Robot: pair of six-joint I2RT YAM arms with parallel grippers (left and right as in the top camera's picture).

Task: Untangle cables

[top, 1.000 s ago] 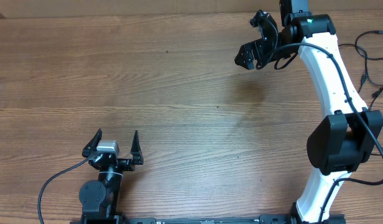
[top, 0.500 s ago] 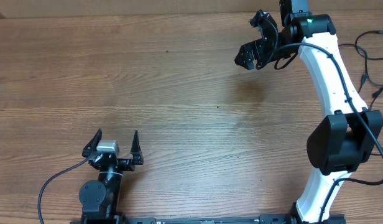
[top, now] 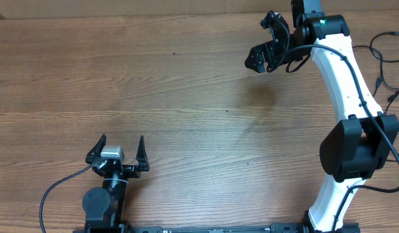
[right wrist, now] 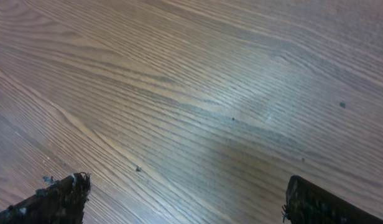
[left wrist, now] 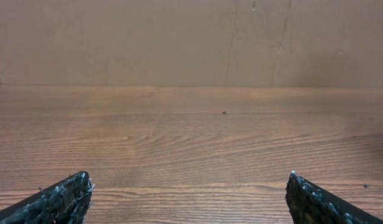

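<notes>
Pincer on left [top: 121, 140] tucked, right pincer [top: 258, 40] outstretched

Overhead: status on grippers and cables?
Left gripper open, empty, by its base. Right gripper open, empty, far side. Cables loose at frame's right edge, untouched. Right arm's white link lies between its gripper and them.

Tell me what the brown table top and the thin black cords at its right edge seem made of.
Brown table top: wood or wood-look laminate, smooth, faint sheen; long grain lines show. Thin black cords: probably plastic-sheathed wire, matt; they lie in loose curves.
</notes>
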